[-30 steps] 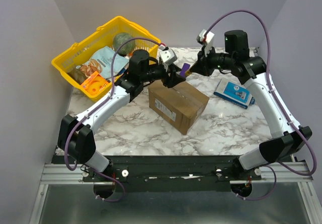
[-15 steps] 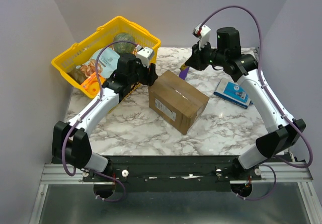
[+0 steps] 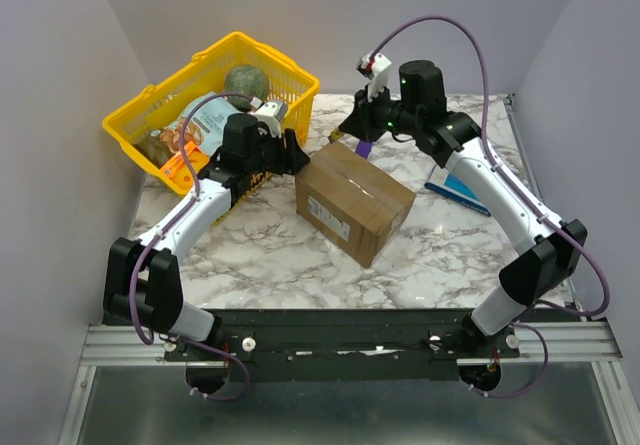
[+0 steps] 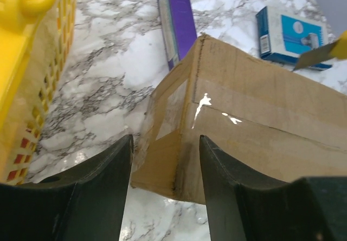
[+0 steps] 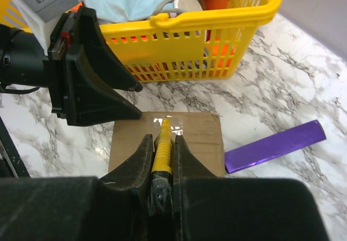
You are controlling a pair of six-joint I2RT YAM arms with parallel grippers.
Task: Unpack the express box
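The marble table point(image 3: 260, 250) carries a yellow basket point(image 5: 217, 14) at its far left; the express box point(image 3: 355, 205) rests mid-table, its top seam taped; the left gripper point(image 4: 165, 143) hangs with fingers spread at the box's far-left corner; the right gripper point(image 5: 161, 141) pinches a yellow cutter point(image 5: 162, 150) over the box's top; a slim purple box point(image 5: 276, 146) lies just beyond.

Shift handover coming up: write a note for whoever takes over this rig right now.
Left gripper open, by the express box corner nearest the yellow basket, gripping nothing.
Right gripper shut on a yellow utility knife, tip over the box's top; contact unclear.
Express box mid-table, flaps closed, taped.
Done: knife in hand. Left: slit the tape, open the flaps, take out the contents.
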